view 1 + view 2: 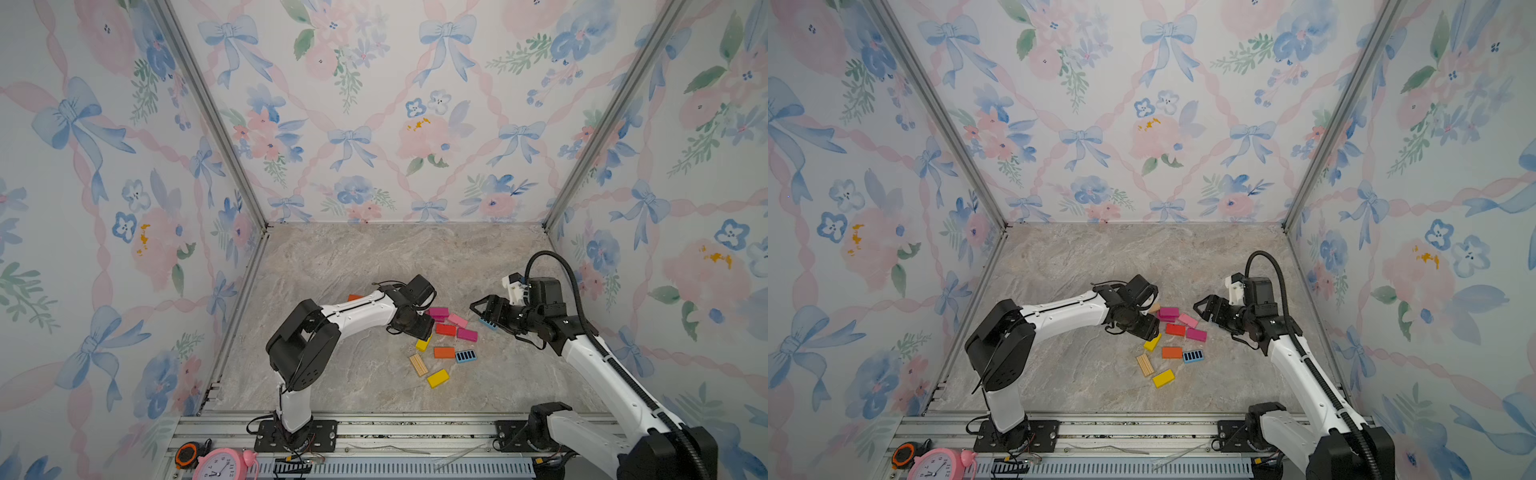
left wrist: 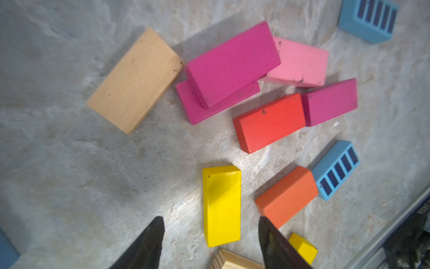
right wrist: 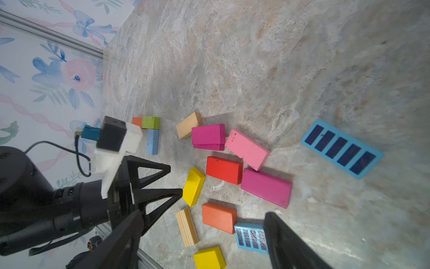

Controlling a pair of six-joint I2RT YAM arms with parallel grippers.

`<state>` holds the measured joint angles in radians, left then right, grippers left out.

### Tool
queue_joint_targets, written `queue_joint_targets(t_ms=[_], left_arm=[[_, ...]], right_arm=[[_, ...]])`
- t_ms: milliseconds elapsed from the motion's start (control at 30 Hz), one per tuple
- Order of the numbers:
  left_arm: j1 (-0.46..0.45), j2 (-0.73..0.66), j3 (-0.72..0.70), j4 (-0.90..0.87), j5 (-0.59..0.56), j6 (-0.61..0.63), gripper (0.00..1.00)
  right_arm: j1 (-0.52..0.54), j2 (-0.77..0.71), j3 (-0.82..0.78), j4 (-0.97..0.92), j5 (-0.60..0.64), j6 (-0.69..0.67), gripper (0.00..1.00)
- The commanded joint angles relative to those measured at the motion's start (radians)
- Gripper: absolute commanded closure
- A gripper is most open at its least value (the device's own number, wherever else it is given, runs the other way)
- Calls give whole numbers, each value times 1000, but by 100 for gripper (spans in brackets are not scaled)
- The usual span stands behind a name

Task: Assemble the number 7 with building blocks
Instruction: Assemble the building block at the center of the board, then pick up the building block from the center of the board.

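Blocks (image 1: 445,330) lay loose on the marbled tabletop (image 1: 332,266) between the two arms. The left gripper (image 2: 210,223) hung over a yellow block (image 2: 222,205), jaws about half apart and astride its near end, bare table showing on either side — nothing gripped. The right gripper (image 1: 477,312) stood wide open and empty, partly over a striped blue block (image 1: 487,323) at the heap's edge.

Only the right wrist view showed the start of the number 7 (image 3: 152,130): an orange piece (image 3: 137,121) and a green block (image 3: 150,122) touching end to end, with a light blue block (image 3: 152,142) meeting the green one at a right angle. In a top view just that orange piece (image 1: 354,297) peeped out behind the left arm. Both wrist views made plain that one magenta block (image 2: 232,62) lay askew on top of another magenta block (image 2: 197,111), with a pink block (image 2: 300,62) tucked against the upper one and a red block (image 2: 270,122) end to end with a third magenta block (image 2: 330,102). A tan block (image 2: 135,80) lay just beside that stack. A pink clock (image 1: 218,465) on the front rail appeared in both top views — neither wrist camera caught it.
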<state>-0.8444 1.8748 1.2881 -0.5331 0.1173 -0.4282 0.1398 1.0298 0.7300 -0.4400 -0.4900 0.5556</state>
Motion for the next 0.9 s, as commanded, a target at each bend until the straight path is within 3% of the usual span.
queue_joint_targets(t_ms=[0, 467, 600, 700, 867], left_arm=[[-24, 36, 40, -69, -58, 36, 33], [-98, 148, 96, -127, -164, 23, 37], [-114, 190, 128, -177, -236, 13, 51], [-125, 205, 140, -186, -251, 8, 69], [-127, 175, 121, -192, -257, -16, 76]], right_arm=[[-14, -19, -23, -35, -25, -14, 16], [-16, -16, -50, 9, -46, 4, 16], [-17, -20, -58, 11, -48, 4, 16], [-17, -22, -62, 15, -47, 8, 16], [-19, -21, -69, 31, -51, 18, 16]])
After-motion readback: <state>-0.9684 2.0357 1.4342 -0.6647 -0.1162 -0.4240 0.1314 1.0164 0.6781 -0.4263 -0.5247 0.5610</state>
